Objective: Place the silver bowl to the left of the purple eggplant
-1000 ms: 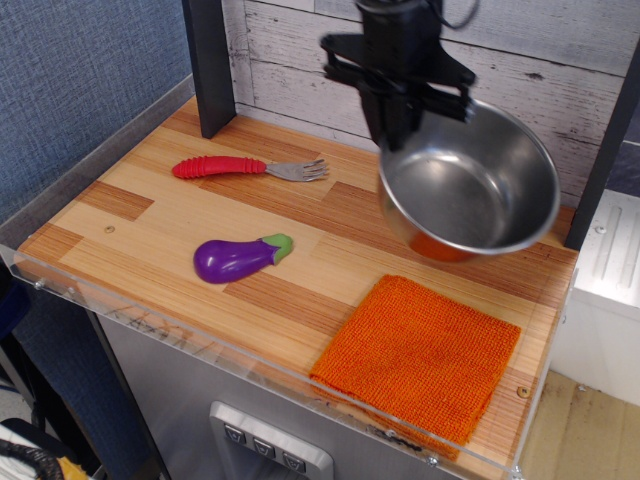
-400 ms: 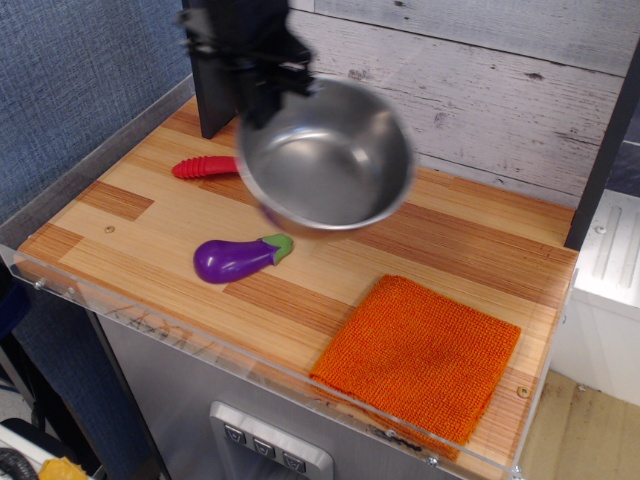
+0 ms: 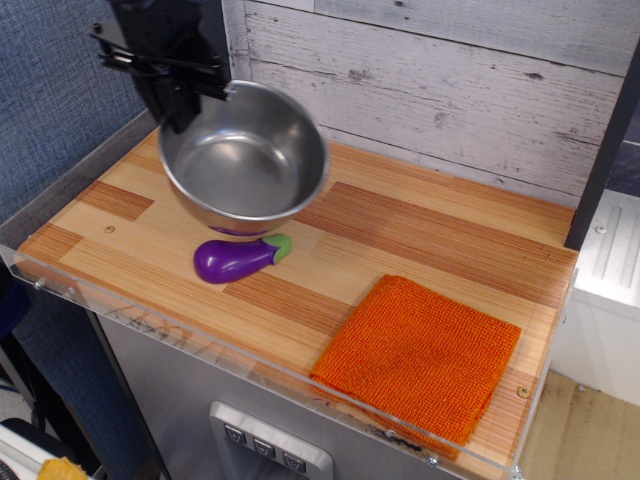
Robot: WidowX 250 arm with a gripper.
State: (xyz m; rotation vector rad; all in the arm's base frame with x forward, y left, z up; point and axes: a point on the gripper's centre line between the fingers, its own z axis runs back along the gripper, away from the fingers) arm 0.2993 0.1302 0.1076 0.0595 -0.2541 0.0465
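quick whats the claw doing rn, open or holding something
Claw: shut on the rim of the silver bowl, holding it in the air above and behind the purple eggplant.

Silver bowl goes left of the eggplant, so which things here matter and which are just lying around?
Belongs to the job:
- silver bowl, held off the table by the tool
- purple eggplant, lying on the table

Just lying about:
- orange cloth
- wooden tabletop

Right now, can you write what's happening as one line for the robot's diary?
end effector: gripping silver bowl by rim | bowl: held in air, behind purple eggplant | eggplant: lying on table | step: bowl not yet placed
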